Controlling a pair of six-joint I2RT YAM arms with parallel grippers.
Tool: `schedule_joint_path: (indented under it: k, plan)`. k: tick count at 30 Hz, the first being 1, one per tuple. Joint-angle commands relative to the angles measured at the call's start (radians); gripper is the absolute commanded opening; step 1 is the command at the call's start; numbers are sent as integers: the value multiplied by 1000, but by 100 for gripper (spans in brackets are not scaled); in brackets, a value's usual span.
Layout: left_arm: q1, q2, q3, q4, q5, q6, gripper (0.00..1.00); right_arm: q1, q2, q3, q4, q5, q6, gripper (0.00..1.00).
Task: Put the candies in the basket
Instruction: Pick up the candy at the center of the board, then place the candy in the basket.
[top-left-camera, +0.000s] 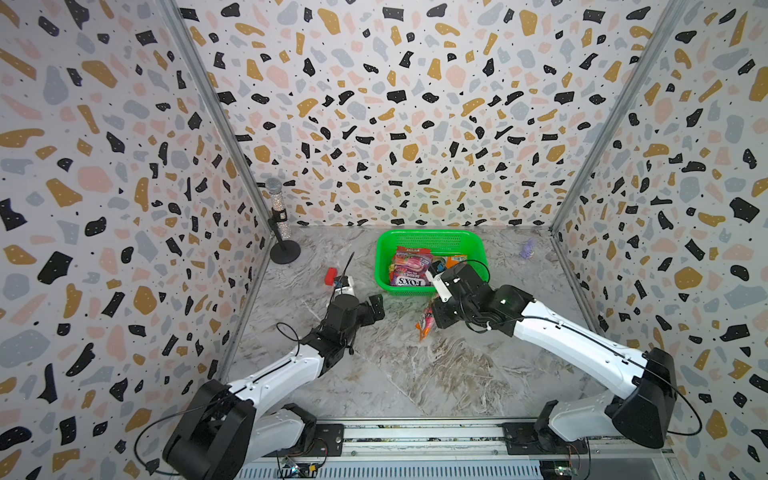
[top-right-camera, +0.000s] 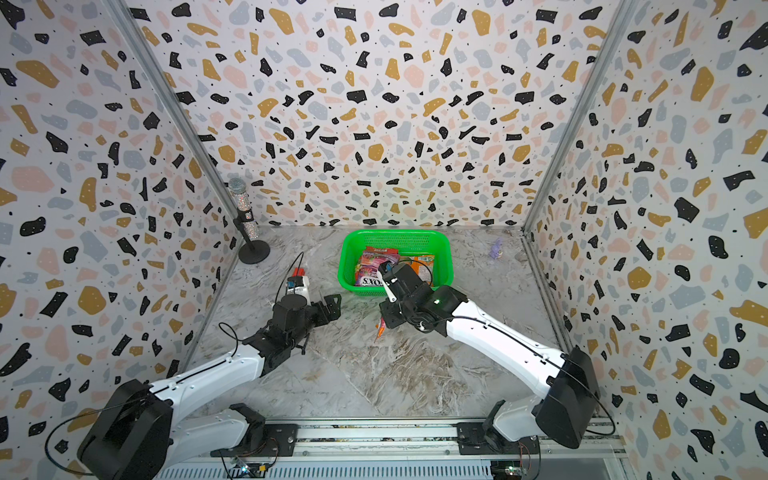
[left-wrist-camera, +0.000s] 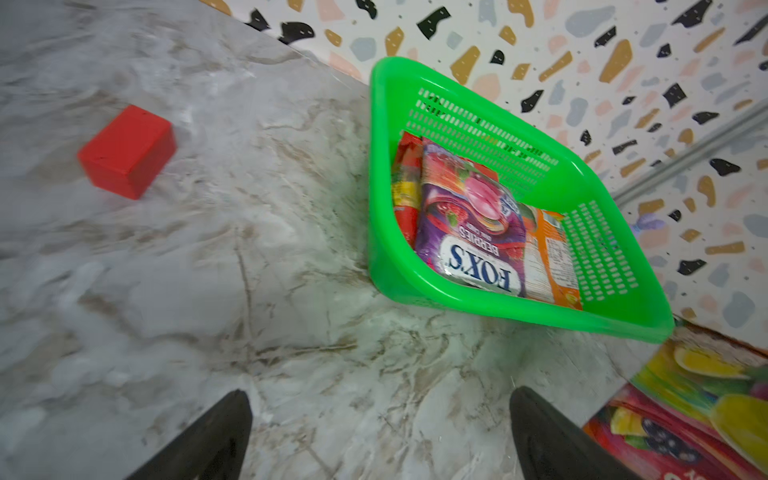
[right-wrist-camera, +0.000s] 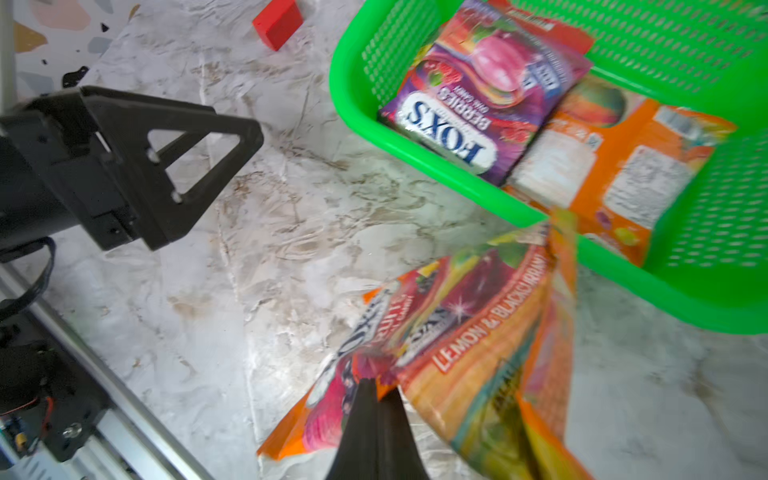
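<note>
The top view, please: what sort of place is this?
Likely a staged robot test booth: terrazzo-print panel walls on three sides, marble-look tabletop, left arm and right arm mounted on a front rail.

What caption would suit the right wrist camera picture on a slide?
Right end effector shut on a lemon-and-blackcurrant candy bag beside the green basket, which holds a purple bag and an orange bag.

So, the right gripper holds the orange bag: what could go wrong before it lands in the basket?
First, the right gripper pinches only one end of the orange bag, so the glossy bag may slip out. Second, the bag hangs just outside the near wall of the basket; if carried low, it could catch the rim or push the basket.
</note>
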Motion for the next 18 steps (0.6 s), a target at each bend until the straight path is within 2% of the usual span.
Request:
schedule_joint_path:
  k: [1,9,15,18]
  plan:
    - [-4,16,25,55,91,52,100,-65,-38,24,-32,39,-56,0]
    - [-3,25,23,37,42,34,100,-273,78,174,-68,-38,-75,0]
    - [-3,60,47,20,62,22,100,-366,179,314,-83,-37,-97,0]
    - [-3,61,52,14,61,16,100,-396,285,448,-141,-47,-101,0]
